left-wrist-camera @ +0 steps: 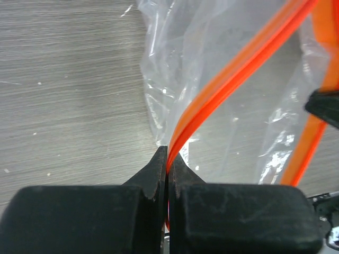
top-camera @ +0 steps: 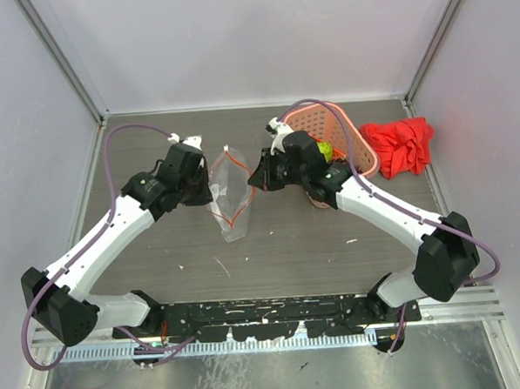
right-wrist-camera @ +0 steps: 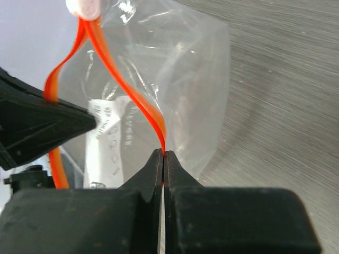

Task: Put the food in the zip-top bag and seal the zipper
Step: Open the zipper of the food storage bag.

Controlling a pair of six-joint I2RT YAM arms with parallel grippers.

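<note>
The clear zip-top bag (top-camera: 229,199) hangs open between my two grippers, above the table's middle. Nothing shows inside it but a white label. My left gripper (top-camera: 209,190) is shut on one side of the orange-red zipper (left-wrist-camera: 233,74), as the left wrist view (left-wrist-camera: 168,157) shows. My right gripper (top-camera: 256,179) is shut on the other side of the zipper (right-wrist-camera: 140,106), pinched at its fingertips (right-wrist-camera: 163,153). A white slider (right-wrist-camera: 85,6) sits at the strip's far end. A bumpy lime-green ball (top-camera: 326,149) lies in the pink basket, partly hidden by the right arm. The other fruits are hidden.
The pink lattice basket (top-camera: 355,137) stands at the back right, just behind the right wrist. A red cloth (top-camera: 400,145) lies to its right. Grey walls with metal rails close in the back and both sides.
</note>
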